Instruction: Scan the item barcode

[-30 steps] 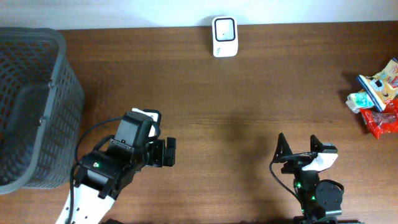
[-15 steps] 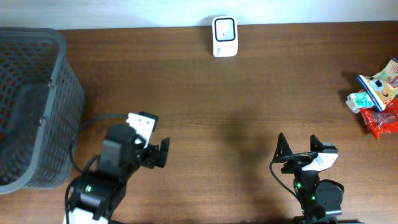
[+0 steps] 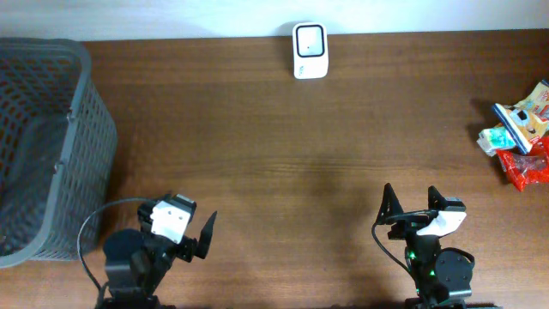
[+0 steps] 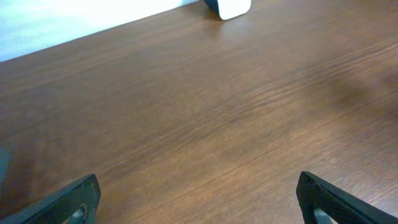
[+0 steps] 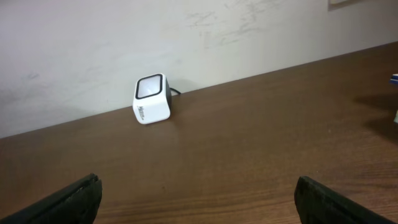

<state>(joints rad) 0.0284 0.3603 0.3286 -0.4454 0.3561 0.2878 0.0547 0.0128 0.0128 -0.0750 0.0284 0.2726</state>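
Observation:
The white barcode scanner [image 3: 309, 50] stands at the table's far edge, its window facing up; it also shows in the right wrist view [image 5: 152, 99] and at the top of the left wrist view [image 4: 229, 7]. A small heap of packaged items [image 3: 519, 129] lies at the right edge, with a red packet [image 3: 525, 168] at its near side. My left gripper [image 3: 183, 233] is well above the table at the front left, open and holding nothing [image 4: 200, 202]. At the front right, my right gripper [image 3: 412, 202] is also open with nothing in it [image 5: 199, 202]. Both are far from the items.
A dark grey mesh basket [image 3: 81, 112] fills the left side of the table, just left of my left arm. Bare brown wood [image 3: 283, 172] lies between the grippers and the scanner. A pale wall runs behind the table's far edge.
My left arm has pulled back toward the front edge and down to the left, its gripper staying open. The right arm has not moved.

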